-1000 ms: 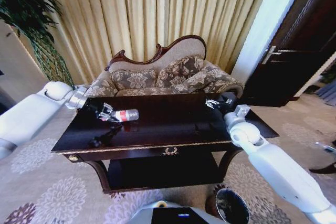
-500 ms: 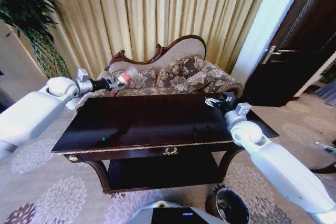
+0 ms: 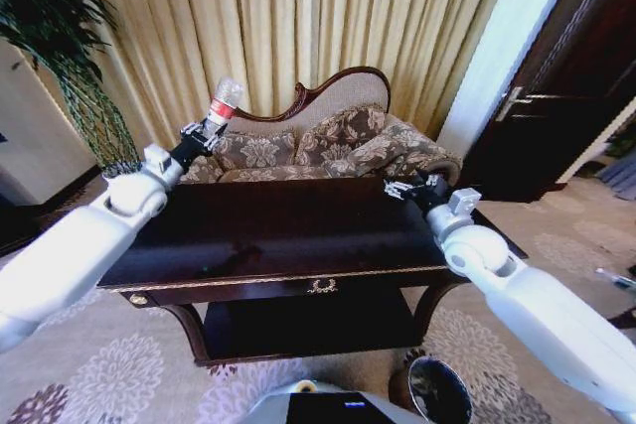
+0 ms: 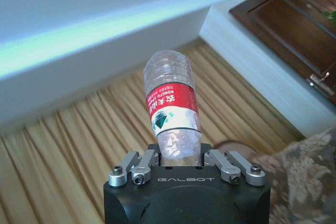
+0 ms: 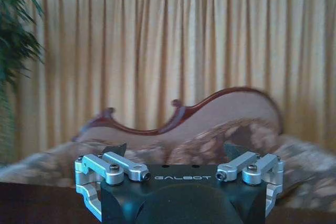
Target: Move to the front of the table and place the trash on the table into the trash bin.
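1. The left claw (image 3: 206,129) is raised high above the far-left corner of the desk (image 3: 298,230), in front of the curtain (image 3: 298,27).
2. It grips the bottle (image 3: 225,99) by its neck end; the bottle tilts up and away from the claw, clear of the desk.
3. In the left wrist view the bottle (image 4: 172,113) stands out of the claw (image 4: 181,162), its red label facing the camera, fingers pressed against its neck.
4. The right claw (image 3: 405,189) hovers over the far-right part of the desk, open and holding nothing.
5. In the right wrist view that claw (image 5: 176,156) has its fingers spread wide, pointing toward the sofa (image 5: 210,124).
6. The bin (image 3: 438,391) stands on the carpet at the near right, below the desk's right end.
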Controlling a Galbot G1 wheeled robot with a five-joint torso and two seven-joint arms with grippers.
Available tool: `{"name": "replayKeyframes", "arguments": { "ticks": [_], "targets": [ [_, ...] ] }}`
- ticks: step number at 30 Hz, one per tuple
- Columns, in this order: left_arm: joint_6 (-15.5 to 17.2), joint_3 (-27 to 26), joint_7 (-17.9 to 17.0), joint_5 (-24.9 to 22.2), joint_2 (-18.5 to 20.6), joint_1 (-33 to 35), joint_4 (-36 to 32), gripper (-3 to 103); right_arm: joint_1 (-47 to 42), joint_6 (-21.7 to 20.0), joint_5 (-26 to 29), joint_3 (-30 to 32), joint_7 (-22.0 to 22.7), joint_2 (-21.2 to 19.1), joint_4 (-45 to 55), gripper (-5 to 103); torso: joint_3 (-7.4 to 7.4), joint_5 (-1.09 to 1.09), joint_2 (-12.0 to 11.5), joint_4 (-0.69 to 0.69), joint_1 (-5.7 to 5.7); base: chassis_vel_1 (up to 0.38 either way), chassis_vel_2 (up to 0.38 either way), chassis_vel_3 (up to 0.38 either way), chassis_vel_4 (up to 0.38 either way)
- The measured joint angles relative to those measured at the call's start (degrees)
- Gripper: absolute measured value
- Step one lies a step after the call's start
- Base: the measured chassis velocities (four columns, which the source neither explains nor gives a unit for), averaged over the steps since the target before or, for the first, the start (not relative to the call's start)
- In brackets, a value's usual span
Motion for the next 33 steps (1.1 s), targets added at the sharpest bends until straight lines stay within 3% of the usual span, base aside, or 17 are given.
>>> {"name": "replayKeyframes", "arguments": {
  "ticks": [2,6,7,9,13,25,33],
  "targets": [
    [-1.5,0.1,-1.4,3.1,-0.2,0.2,-1.5,33,0.8,-0.6,5.3,0.3,-1.6,-0.1,1.6,100,0.0,0.0,0.0,-0.02,0.0,0.0,0.0,0.0,0.0],
    [-2.1,0.7,-1.9,5.1,-0.1,0.3,-2.8,33,1.0,-0.7,8.8,0.8,-4.7,-0.5,2.1,100,0.0,0.01,0.0,-0.03,0.0,0.0,0.0,0.0,0.0],
    [-2.3,1.8,-2.2,6.8,0.8,0.4,-4.7,33,1.0,0.2,12.2,1.3,-7.8,-0.9,2.4,100,0.0,0.0,0.0,-0.03,0.01,0.0,0.0,0.0,0.0],
    [-2.4,3.2,-2.7,8.8,1.9,0.7,-7.3,33,1.7,1.4,16.9,2.0,-9.8,-1.1,3.2,100,0.0,0.02,0.0,-0.02,0.0,0.0,0.0,0.0,0.0],
    [-2.6,5.3,-3.2,12.1,1.7,-0.6,-9.1,33,4.8,2.8,21.1,1.7,-11.0,-0.9,4.3,100,0.0,0.0,0.0,-0.01,0.0,0.0,0.0,0.0,0.0],
    [-1.5,12.9,-2.1,13.6,0.0,-5.0,-9.9,33,11.0,2.4,25.3,-0.6,-12.2,1.1,4.1,100,0.0,0.01,0.0,-0.02,0.0,0.0,0.0,0.0,0.0],
    [1.4,18.0,-2.2,10.8,-1.7,-10.1,-10.2,33,13.9,1.2,24.4,-2.3,-12.2,2.5,2.0,100,0.01,0.0,0.0,-0.01,0.01,0.0,0.0,0.0,0.0]
  ]
}}
